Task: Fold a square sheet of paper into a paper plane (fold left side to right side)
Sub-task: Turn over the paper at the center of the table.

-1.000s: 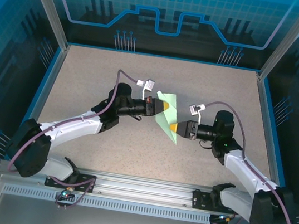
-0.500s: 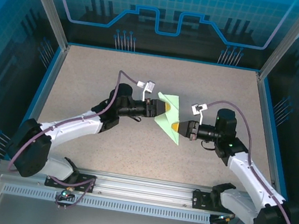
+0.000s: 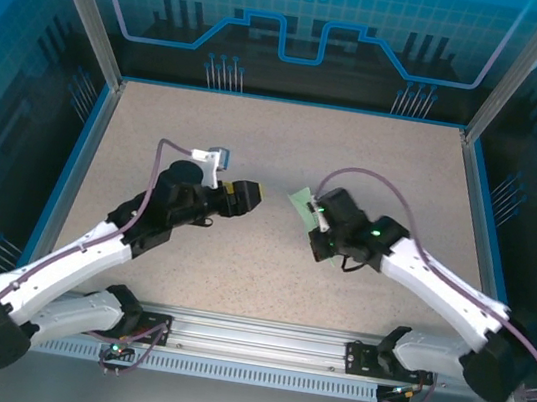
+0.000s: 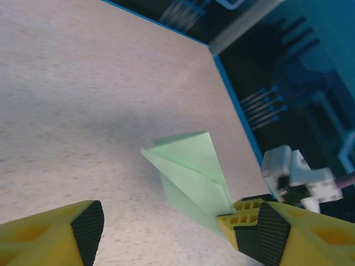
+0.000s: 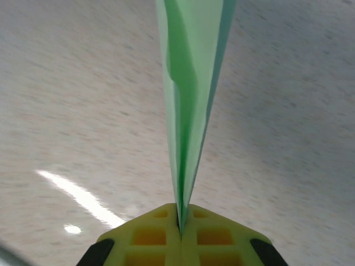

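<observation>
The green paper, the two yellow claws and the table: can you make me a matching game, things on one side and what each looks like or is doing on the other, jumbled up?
Things:
1. left gripper
2. right gripper
3. folded green paper
4. table

States:
A. speckled beige and flat
B. jaws apart, holding nothing
C. pinched at its narrow end
D. jaws shut on the paper

Pairs: 1-B, 2-D, 3-C, 4-A.

Matt smooth paper plane (image 5: 188,83), speckled table (image 3: 258,139)
</observation>
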### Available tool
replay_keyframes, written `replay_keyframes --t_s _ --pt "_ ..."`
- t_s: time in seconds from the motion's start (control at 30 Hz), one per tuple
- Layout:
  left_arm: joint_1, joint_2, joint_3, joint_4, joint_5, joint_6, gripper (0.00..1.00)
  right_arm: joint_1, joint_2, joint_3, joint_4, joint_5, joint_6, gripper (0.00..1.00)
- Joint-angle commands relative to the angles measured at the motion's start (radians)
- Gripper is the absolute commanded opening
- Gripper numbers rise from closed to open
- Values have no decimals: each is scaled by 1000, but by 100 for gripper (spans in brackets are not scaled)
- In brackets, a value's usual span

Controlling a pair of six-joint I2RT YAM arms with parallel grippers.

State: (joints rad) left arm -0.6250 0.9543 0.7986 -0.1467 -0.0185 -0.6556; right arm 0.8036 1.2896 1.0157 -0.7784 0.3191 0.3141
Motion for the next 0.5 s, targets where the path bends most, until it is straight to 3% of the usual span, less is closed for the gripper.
replay_keyframes --t_s 0.0,0.27,0.47 --pt "-5 -56 -23 -152 -163 29 77 97 142 75 -198 431 35 5" --pt "-3 -135 -63 -191 -220 12 80 217 521 216 -300 620 98 11" --pt "-2 -118 -67 -195 -217 9 80 278 720 293 -324 598 103 12"
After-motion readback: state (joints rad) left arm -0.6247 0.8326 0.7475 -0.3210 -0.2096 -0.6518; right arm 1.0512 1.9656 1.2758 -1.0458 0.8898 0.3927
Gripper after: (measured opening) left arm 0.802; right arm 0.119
